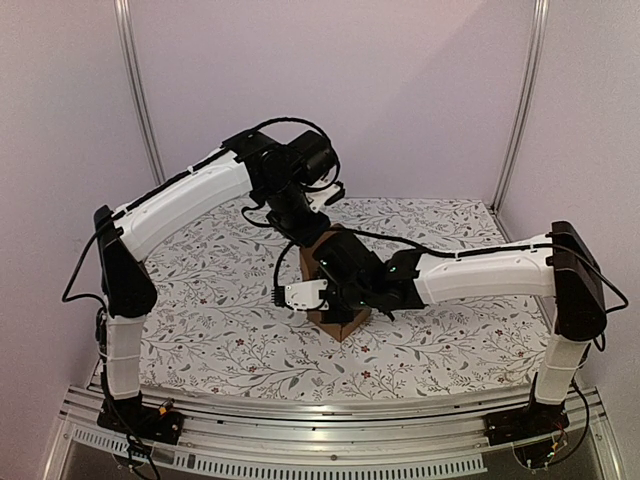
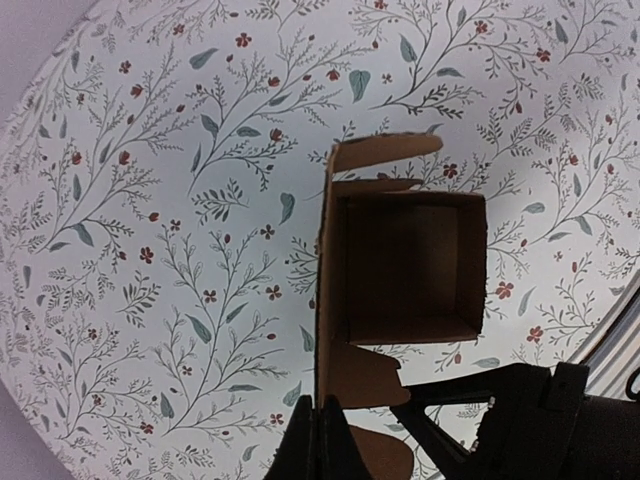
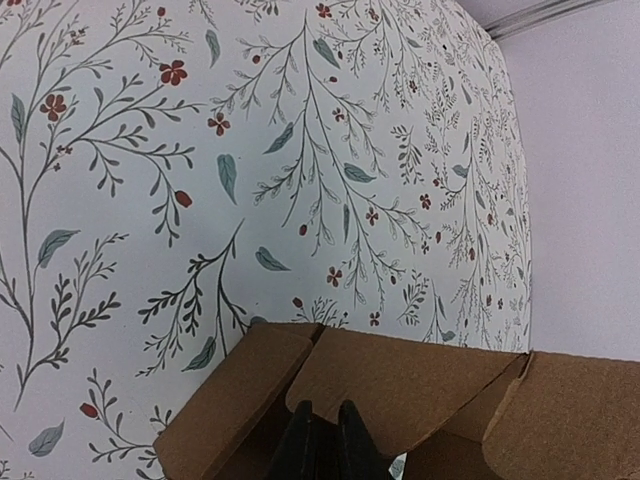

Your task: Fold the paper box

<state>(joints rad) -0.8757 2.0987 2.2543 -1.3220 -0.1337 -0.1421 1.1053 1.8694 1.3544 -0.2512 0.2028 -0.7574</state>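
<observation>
Currently half-folded: paper box [image 1: 338, 325], mid-table on floral cloth [image 1: 200, 300], mouth up, between both arms. Pinches far wall with left gripper [image 2: 322, 440], clamped tight, wall edge running straight out from fingertips. Meets near-side flap with right gripper [image 3: 322, 440], fingers almost together; grip on flap unclear. Leaves right arm nearer loose flaps, so likely suits it for next tuck.

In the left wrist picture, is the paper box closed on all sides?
No, the paper box has one side open, and its dark inside shows between the walls.
</observation>
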